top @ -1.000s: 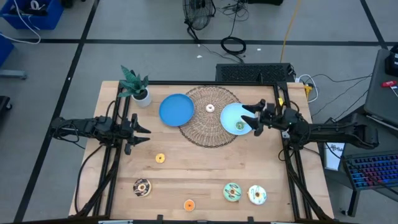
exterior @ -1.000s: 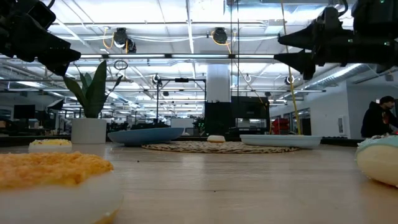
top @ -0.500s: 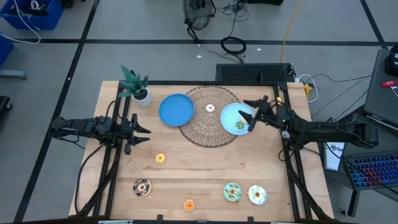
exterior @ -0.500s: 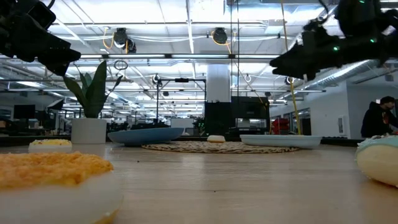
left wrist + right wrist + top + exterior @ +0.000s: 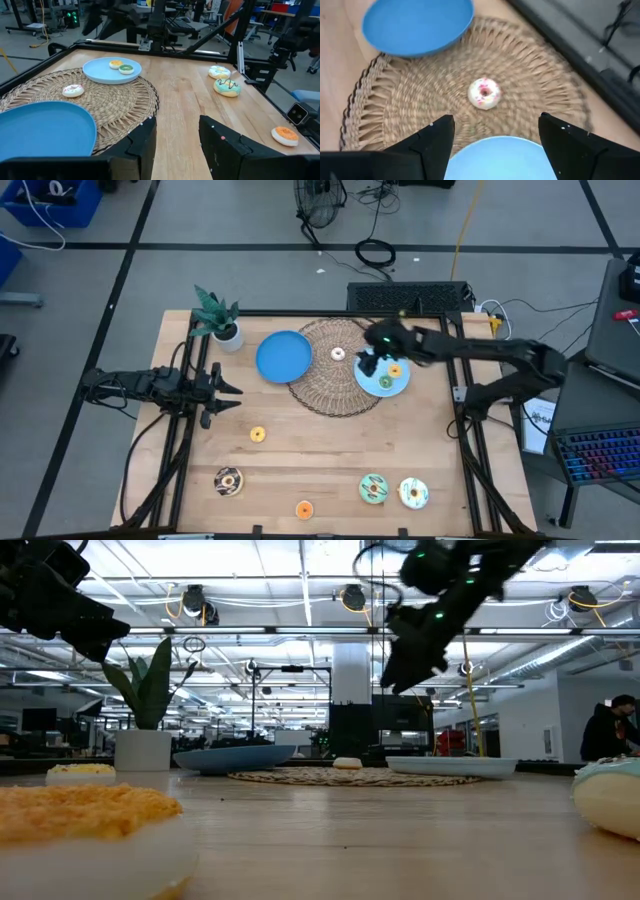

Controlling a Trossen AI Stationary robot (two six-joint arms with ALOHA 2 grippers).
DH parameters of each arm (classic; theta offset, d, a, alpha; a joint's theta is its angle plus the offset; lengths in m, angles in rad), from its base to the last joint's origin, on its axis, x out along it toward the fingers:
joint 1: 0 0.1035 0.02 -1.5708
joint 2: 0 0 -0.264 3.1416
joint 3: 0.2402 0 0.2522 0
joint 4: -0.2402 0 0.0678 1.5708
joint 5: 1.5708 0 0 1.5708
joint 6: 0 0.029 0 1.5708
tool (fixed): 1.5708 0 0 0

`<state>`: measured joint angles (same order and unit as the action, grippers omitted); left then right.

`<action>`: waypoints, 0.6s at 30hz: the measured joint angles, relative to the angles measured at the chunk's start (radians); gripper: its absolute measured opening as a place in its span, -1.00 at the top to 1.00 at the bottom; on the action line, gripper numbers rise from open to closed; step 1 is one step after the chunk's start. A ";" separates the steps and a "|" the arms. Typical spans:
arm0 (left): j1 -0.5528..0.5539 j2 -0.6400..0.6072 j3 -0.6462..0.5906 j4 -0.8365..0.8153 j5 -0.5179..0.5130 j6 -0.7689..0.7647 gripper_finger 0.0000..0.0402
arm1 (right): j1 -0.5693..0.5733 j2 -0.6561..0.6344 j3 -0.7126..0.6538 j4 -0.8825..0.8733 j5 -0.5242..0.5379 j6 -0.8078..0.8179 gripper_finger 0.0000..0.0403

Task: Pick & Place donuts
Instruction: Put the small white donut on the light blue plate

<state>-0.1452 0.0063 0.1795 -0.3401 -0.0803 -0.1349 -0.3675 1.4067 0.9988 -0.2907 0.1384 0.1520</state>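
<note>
My right gripper (image 5: 368, 363) is open and empty. It hangs above the left rim of the light-blue plate (image 5: 372, 376), tipped down toward the wicker mat (image 5: 330, 395). A tiny pink-white donut (image 5: 484, 93) lies on the mat, ahead of the fingers. A tiny orange donut (image 5: 394, 370) and a green one (image 5: 386, 384) lie on the light-blue plate. A yellow donut (image 5: 257, 434), a chocolate one (image 5: 228, 480), an orange one (image 5: 304, 508), a green-frosted one (image 5: 373, 488) and a white-frosted one (image 5: 413, 493) lie on the bare table. My left gripper (image 5: 225, 390) waits open at the table's left.
A darker blue plate (image 5: 284, 356) lies partly on the mat's left edge. A small potted plant (image 5: 218, 318) stands at the far left corner. Bare wood lies between the mat and the near row of donuts. A person (image 5: 608, 730) is in the room beyond the table.
My right gripper has swung from the light-blue plate's right side toward the table's left, across the plate to its left rim, and has tipped to point down at the mat. A tiny orange donut now shows on the plate where the gripper stood.
</note>
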 joint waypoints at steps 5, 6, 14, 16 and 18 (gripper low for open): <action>0.000 0.000 0.000 0.000 0.000 0.000 0.26 | -0.018 0.181 0.181 -0.066 -0.079 -0.010 -0.35; 0.000 0.000 0.000 0.000 0.000 0.000 0.26 | -0.020 0.211 0.212 -0.078 -0.092 -0.016 -0.36; 0.000 0.000 0.000 0.000 0.000 0.000 0.26 | -0.056 0.410 0.371 -0.204 -0.115 -0.016 -0.61; 0.000 0.000 0.000 0.000 0.000 0.000 0.26 | -0.066 0.443 0.374 -0.183 -0.116 -0.015 -0.66; 0.000 0.000 0.000 0.000 0.000 0.000 0.26 | -0.075 0.470 0.374 -0.165 -0.119 -0.015 -0.68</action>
<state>-0.1452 0.0061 0.1798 -0.3397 -0.0803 -0.1349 -0.4429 1.8765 1.3731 -0.4552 0.0198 0.1368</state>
